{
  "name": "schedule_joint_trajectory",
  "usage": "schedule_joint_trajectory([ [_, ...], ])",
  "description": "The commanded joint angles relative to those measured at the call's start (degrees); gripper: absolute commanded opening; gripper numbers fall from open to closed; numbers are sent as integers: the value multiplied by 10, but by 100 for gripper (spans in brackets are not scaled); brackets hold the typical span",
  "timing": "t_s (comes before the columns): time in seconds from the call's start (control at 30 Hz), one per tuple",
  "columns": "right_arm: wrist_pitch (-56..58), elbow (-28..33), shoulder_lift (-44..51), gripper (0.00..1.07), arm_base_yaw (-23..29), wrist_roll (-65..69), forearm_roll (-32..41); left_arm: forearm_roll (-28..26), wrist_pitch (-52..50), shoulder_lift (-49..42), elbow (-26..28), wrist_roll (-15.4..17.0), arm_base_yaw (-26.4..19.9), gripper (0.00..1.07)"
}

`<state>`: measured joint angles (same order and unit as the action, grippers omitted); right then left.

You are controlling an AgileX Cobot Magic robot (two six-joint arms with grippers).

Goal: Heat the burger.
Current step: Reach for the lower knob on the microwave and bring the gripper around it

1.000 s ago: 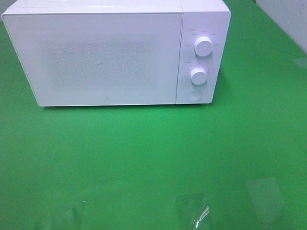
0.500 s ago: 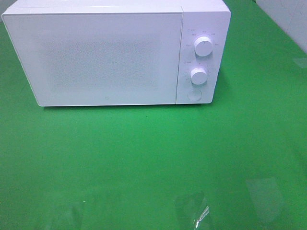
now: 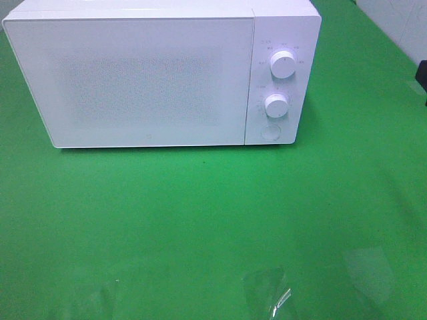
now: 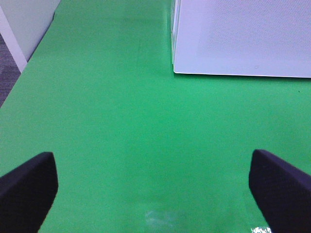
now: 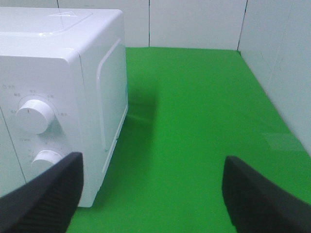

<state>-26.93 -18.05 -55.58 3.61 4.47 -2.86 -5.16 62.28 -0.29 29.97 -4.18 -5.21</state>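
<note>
The white microwave [image 3: 153,80] stands on the green table [image 3: 200,220] with its door [image 3: 133,80] shut. The burger shows in no view. New since a moment ago: a dark piece of the right arm [image 3: 421,72] has appeared at the high view's right edge. The left claw [image 4: 154,189] is released wide and empty, above the table before the microwave's front corner. The right claw [image 5: 154,196] is spread and empty, beside the 2 knobs [image 5: 34,115].
</note>
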Motion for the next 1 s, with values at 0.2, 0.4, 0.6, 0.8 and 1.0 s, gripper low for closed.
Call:
schedule_joint_trajectory([
  [0.2,-140,16,-89,76,28,-73,94,0,-8,-10,-2,0,-2,101],
  [0.4,-220,16,-170,76,141,-195,230,0,-8,-9,-2,0,-2,101],
  [0.6,-302,16,-231,76,230,-202,303,0,-8,-9,-2,0,-2,101],
  [0.8,-366,15,-277,76,299,-202,354,0,-8,-9,-2,0,-2,101],
  [1.0,-441,14,-332,76,388,-203,468,0,-8,-9,-2,0,-2,101],
])
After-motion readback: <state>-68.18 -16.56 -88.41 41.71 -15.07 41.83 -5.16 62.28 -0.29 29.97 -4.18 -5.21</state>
